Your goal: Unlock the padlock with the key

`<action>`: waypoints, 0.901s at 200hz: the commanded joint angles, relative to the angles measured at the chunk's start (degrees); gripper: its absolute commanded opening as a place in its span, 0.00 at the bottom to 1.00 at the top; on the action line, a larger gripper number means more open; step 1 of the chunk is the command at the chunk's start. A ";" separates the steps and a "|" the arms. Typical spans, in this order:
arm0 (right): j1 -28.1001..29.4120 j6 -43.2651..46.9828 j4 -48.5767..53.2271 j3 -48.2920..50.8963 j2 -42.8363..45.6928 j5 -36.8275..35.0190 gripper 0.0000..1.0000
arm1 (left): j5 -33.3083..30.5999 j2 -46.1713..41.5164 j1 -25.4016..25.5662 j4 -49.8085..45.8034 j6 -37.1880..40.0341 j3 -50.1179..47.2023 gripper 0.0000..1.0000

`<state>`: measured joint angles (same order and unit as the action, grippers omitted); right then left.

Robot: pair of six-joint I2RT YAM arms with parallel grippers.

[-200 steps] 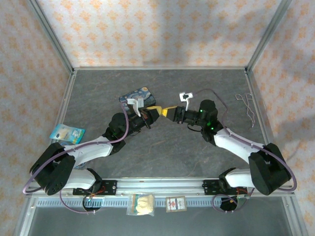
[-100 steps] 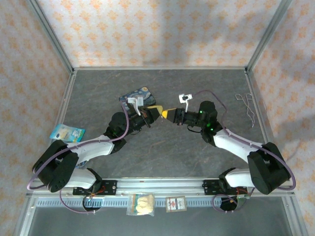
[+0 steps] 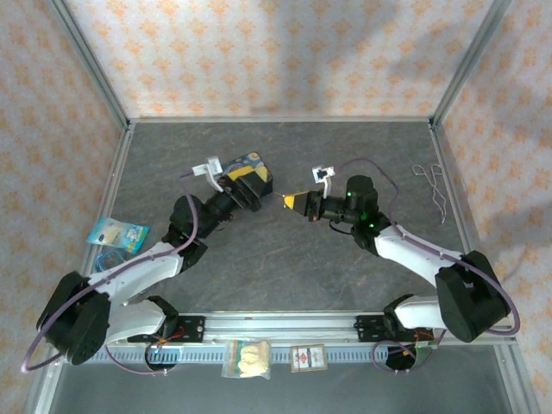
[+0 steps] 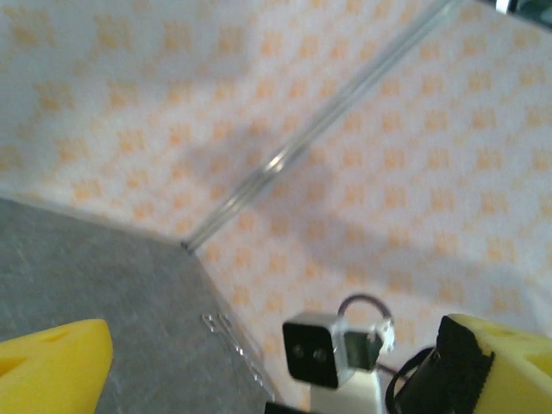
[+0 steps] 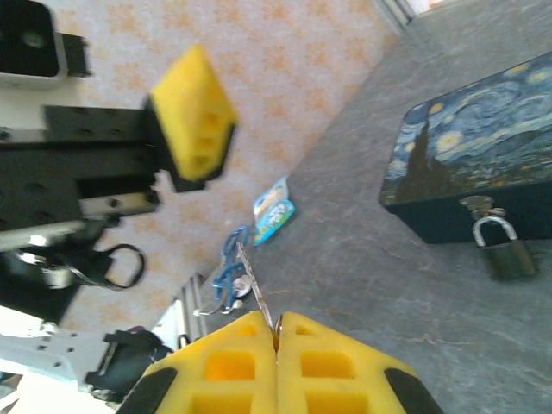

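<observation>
Silver key (image 5: 256, 291): clamped between the yellow pads of the right end effector (image 5: 276, 328), with its thin shaft poking out past the fingertips; held in the air, well apart from the padlock.
padlock (image 5: 504, 253): dark body, with a silver shackle hooked through the clasp on the side of the box (image 5: 470, 159); the shackle looks closed, and the body lies low against the box wall, down at the counter (image 5: 388, 293).
box: dark blue with a swirly yellow night-sky print, standing on the left half of the counter.
left end effector (image 3: 247, 179): released, its yellow fingers (image 4: 52, 362) spread wide with nothing between them; from above it hangs over the box and covers part of it.
right end effector: clenched on the key; from above it sits near mid-counter, tips pointed toward the left one, with a clear gap between the two.
counter: grey and stone-patterned.
wire loops (image 3: 431, 185): near the right edge of the counter.
blue packet (image 3: 116, 235): near the left edge of the counter.
</observation>
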<state>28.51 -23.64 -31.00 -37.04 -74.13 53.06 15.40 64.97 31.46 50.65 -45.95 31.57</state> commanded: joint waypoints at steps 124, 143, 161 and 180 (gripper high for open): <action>0.19 -7.60 -0.47 1.36 -1.40 -17.49 0.00 | -12.76 5.87 0.59 -2.83 -14.90 -11.48 0.86; 0.14 -10.22 -0.50 2.92 -2.41 -19.41 0.00 | -16.91 6.19 1.48 -5.58 -15.24 -13.49 0.84; 0.18 -11.76 -0.28 3.85 -2.77 -20.42 0.00 | -19.98 7.82 2.24 -5.69 -13.98 -14.52 0.82; 0.18 -11.90 0.82 4.07 -2.49 -21.39 0.00 | -20.42 11.45 2.53 -3.83 -11.55 -13.57 0.78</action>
<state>28.56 -33.04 -29.28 -33.34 -77.10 34.98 -0.62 72.77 33.41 46.24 -59.96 17.50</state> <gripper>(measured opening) 0.046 0.805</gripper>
